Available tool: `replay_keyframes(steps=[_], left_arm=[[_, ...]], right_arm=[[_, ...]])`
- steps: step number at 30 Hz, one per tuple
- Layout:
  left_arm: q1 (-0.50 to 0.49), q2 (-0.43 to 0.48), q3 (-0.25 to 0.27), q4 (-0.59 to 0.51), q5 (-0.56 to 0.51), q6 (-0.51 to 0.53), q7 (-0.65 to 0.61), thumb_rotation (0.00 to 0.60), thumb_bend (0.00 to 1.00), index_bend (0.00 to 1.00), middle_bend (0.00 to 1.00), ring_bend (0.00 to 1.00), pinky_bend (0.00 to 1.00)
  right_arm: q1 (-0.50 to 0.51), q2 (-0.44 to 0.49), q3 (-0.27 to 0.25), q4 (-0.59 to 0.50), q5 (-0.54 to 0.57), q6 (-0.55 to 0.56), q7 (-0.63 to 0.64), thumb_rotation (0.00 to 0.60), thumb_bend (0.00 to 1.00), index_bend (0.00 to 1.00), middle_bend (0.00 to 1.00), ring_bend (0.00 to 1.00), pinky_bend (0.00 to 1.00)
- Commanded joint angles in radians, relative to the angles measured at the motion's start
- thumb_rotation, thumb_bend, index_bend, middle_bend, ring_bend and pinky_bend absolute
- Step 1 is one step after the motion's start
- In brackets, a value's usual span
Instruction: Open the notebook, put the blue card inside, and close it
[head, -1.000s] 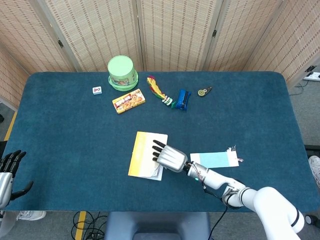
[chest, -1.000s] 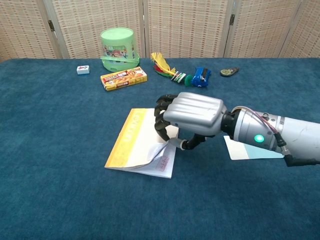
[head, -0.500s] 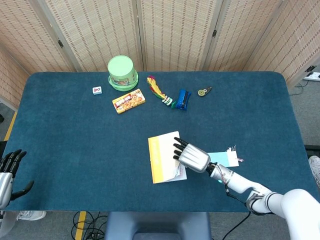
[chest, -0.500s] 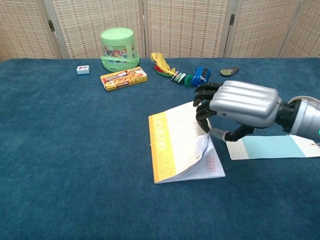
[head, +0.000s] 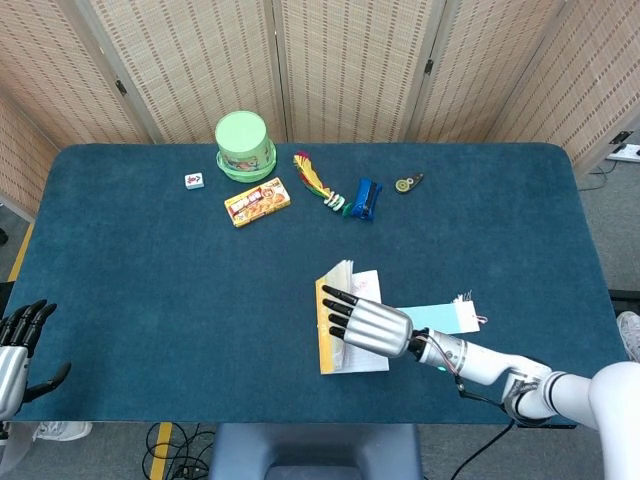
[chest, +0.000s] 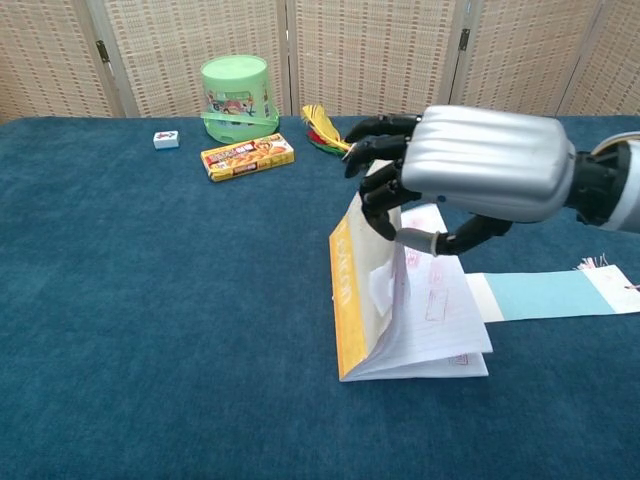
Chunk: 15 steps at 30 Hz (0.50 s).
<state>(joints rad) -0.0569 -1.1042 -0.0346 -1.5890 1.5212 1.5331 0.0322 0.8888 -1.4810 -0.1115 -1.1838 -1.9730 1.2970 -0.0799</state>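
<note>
Table (head: 150, 290): blue cloth surface filling most of both views; all items below rest on it.
Right arm (head: 490, 362): enters from the 4 o'clock corner of the head view and reaches toward table centre.
Right hand (head: 367, 324): back of the hand faces up, dark fingers (chest: 375, 160) extended toward 9 o'clock. In the chest view the fingertips touch the raised cover at its top edge and the thumb sits against the pages behind it. This is a true pinch, lifting the cover.
Notebook (head: 345, 322): just below table centre, partly open. The yellow cover (chest: 347, 300) stands nearly upright on its spine edge, with a fan of white pages (chest: 435, 320) lying at its 3 o'clock side. Red stamp marks show on the exposed pages.
Blue card (head: 440, 318): lies flat at 3 o'clock of the notebook, its near end just beside the pages; a white section and a tassel sit at its far end. Outside the notebook.
Green tub (head: 245, 146): at 11 o'clock of the notebook, near the far table edge.
Snack box (head: 258, 202): yellow and red, at 5 o'clock of the green tub, close to it.
Coloured bundle (head: 316, 182): yellow, red and green strands, at 12 o'clock of the notebook.
Blue object (head: 366, 198): just beside the bundle at its 3 o'clock end.
Round item (head: 406, 184): small, dark, at 2 o'clock of the blue object.
White tile (head: 194, 180): small, at 8 o'clock of the green tub.
Left hand (head: 20, 345): at the 8 o'clock edge of the head view, off the table, fingers apart, holding nothing.
</note>
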Motion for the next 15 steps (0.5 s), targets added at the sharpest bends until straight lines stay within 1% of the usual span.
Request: replay_keyframes(steps=[1,6,11,15], left_arm=[[0.002,0.001,0.002,0.000,0.001,0.002,-0.002,0.600,0.28,0.13,0.11,0.11,0.17],[0.006,0.003,0.004,0.002,-0.001,0.003,-0.004,0.600,0.28,0.12,0.11,0.11,0.17],[0.008,0.006,0.005,0.003,-0.003,0.003,-0.007,0.600,0.28,0.13,0.11,0.11,0.17],[0.011,0.006,0.007,0.005,-0.004,0.001,-0.010,0.600,0.28,0.12,0.11,0.11,0.17]], right_arm=[[0.053,-0.035,0.029,0.008,-0.025,-0.042,0.008,0.600,0.45,0.79,0.49,0.24,0.13],[0.115,-0.123,0.062,0.076,-0.027,-0.082,0.056,0.600,0.45,0.80,0.49,0.24,0.13],[0.173,-0.218,0.083,0.153,-0.039,-0.096,0.101,0.600,0.46,0.80,0.49,0.24,0.13],[0.223,-0.309,0.096,0.238,-0.029,-0.133,0.144,0.600,0.46,0.80,0.49,0.24,0.13]])
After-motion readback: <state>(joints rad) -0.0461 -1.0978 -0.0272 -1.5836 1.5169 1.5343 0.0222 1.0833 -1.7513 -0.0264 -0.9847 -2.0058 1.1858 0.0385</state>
